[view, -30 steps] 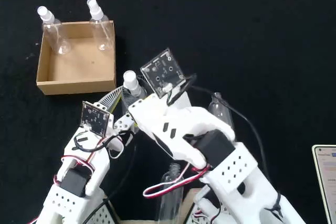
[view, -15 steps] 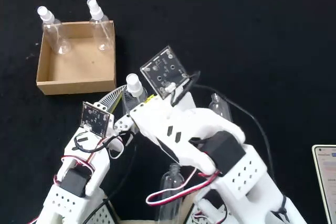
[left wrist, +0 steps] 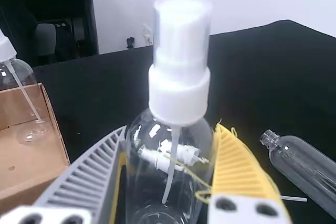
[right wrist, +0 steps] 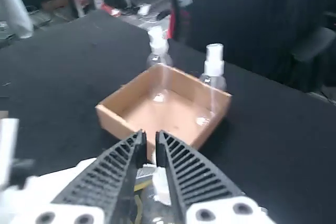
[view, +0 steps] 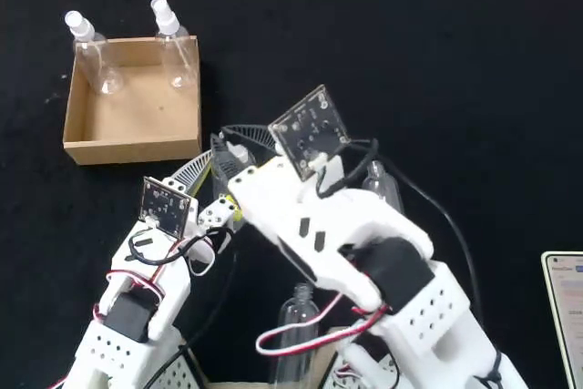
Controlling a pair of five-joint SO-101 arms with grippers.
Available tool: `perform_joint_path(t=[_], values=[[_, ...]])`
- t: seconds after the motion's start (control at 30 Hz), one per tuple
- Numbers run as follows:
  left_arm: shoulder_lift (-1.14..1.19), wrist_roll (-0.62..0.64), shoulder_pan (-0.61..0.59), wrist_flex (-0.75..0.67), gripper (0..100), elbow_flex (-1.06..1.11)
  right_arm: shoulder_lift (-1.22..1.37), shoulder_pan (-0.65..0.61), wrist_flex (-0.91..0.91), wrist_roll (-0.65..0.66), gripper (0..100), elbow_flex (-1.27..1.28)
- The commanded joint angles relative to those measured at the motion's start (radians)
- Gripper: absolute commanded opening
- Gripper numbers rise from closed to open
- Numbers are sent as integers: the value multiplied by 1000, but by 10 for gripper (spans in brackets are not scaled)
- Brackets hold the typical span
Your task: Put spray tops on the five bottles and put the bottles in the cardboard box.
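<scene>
A clear bottle [left wrist: 168,156] with a white spray top [left wrist: 179,61] stands upright between the grey and yellow fingers of my left gripper [left wrist: 170,140], which is shut on its body. In the high view that left gripper [view: 217,172] sits just in front of the cardboard box [view: 132,107]. My right gripper [view: 225,141] hovers over the bottle's top, fingers nearly together and holding nothing. From the right wrist, the right gripper [right wrist: 150,137] points toward the cardboard box [right wrist: 131,111]. Two capped bottles [view: 96,66] [view: 178,56] lean at the box's far wall.
An uncapped bottle [view: 383,187] lies right of the arms, also seen from the left wrist as a lying bottle [left wrist: 302,158]. Another uncapped bottle [view: 296,330] lies near the front edge between the arm bases. A phone or tablet sits at the right edge.
The right arm has risen and its fingers now cover the spray top that showed in the high view before. The left arm and its bottle have stayed put.
</scene>
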Motion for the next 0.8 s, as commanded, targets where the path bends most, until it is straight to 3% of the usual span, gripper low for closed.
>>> perform_joint_path(t=[0.0,0.33,0.6,0.77], values=[[2,0,8,-12,184,22,-15,51,-48,6,31,35],[2,0,8,-12,184,22,-24,55,-23,6,34,15],[2,0,8,-12,184,22,-24,61,226,8,35,-288],[0,0,8,-12,184,22,-22,252,238,8,35,-249]])
